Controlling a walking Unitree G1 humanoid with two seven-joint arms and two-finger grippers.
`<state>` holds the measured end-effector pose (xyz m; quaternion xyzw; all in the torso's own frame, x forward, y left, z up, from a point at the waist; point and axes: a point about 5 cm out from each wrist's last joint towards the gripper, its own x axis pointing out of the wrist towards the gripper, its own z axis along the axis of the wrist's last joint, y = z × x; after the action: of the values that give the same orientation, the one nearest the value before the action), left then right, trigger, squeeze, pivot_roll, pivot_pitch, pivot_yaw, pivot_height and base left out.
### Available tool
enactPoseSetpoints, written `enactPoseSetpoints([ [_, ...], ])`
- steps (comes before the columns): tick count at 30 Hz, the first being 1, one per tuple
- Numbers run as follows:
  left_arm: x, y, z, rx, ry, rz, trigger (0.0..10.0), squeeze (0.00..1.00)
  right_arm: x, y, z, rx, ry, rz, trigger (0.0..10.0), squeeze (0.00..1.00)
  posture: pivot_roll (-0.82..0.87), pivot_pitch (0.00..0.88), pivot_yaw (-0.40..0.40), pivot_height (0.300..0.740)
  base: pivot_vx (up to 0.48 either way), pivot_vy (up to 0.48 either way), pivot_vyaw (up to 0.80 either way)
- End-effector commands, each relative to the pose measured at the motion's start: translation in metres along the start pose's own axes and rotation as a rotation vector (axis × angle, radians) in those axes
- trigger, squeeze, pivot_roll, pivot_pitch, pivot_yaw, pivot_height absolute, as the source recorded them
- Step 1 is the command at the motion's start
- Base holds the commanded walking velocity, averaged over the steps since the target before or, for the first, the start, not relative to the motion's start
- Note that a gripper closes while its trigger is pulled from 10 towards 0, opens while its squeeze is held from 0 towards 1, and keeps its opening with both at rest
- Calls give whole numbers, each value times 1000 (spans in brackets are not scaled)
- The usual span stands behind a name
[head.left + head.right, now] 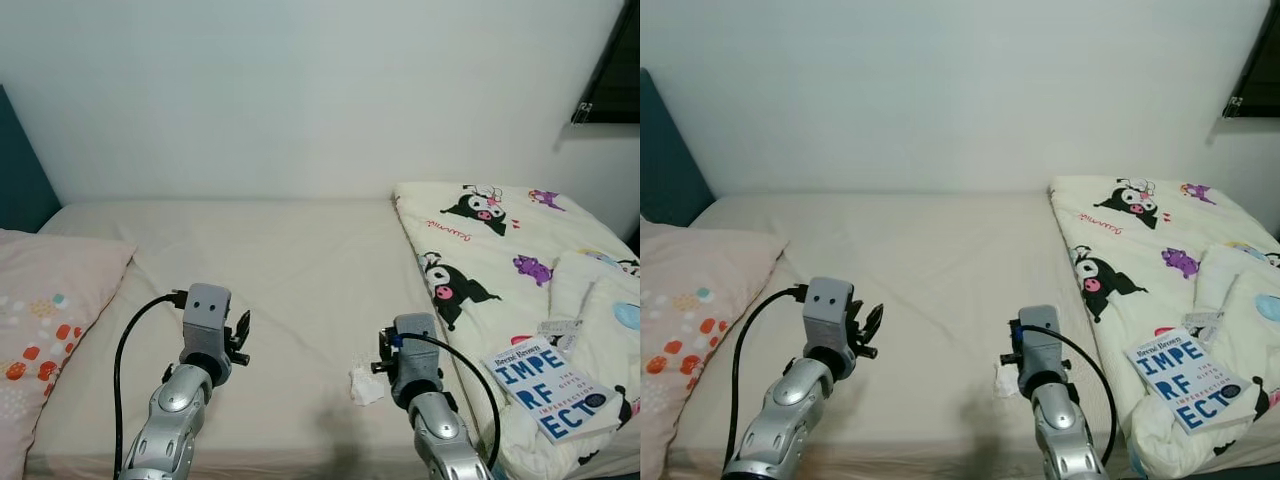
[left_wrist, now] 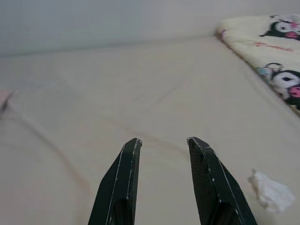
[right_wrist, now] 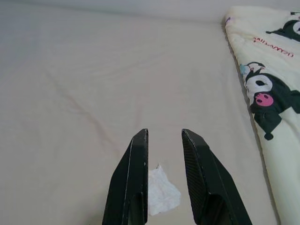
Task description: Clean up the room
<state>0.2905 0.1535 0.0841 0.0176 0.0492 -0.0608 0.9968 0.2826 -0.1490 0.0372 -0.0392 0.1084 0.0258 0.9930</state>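
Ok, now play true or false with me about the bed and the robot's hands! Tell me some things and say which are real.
1. A crumpled white tissue lies on the bed sheet near the right hand. True.
2. The right hand is squeezing the tissue. False: its fingers are open and the tissue lies on the sheet below them, not gripped.
3. A book lies on the cartoon blanket. True.
4. The book is open. False: it is closed, cover up.
5. The left hand is holding the pillow. False: it is open and empty over the sheet.
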Motion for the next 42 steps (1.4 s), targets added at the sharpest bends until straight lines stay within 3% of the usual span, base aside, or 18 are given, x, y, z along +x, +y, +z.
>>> enactPoseSetpoints([
  [1,0,7,-2,13,13,38,10000,0,1,-2,-1,17,16,-14,10000,0,32,12,-54,710,0,0,0],
  [17,-5,10,-6,6,20,85,10000,0,14,1,7,-2,25,31,10000,0,39,21,-85,660,0,0,0],
  [35,-6,6,-8,10,29,76,10000,0,11,2,5,-2,27,40,10000,0,31,37,-86,606,0,0,0],
  [42,-7,4,-6,16,17,73,10000,0,10,2,0,-22,51,44,10000,0,34,48,-91,606,0,0,0],
])
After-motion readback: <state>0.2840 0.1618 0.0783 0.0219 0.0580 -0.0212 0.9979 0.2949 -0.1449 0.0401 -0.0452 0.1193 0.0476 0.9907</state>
